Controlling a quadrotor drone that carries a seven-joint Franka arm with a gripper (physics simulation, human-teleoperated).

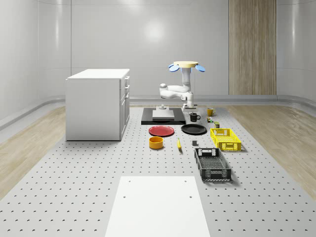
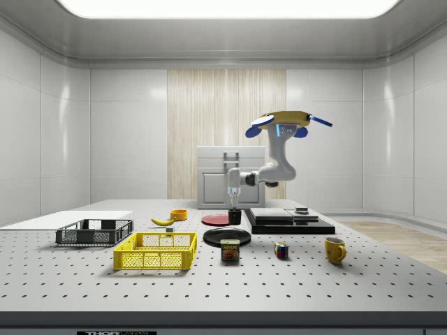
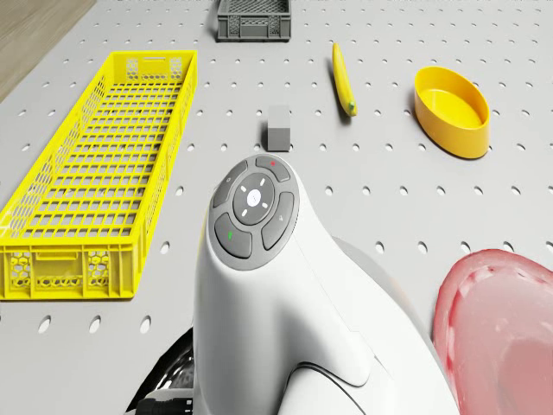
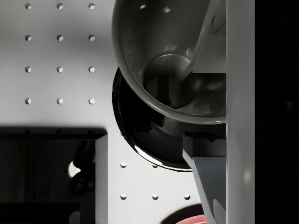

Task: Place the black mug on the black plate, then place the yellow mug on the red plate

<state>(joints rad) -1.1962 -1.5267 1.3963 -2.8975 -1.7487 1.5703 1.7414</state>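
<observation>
Held in the closed gripper (image 4: pixel 205 112), the glossy black mug (image 4: pixel 163 70) is seen just above the round black plate (image 4: pixel 140 130)'s rim.

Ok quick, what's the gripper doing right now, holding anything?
Gripper: shut on the black mug, lifted just above the black plate.
</observation>
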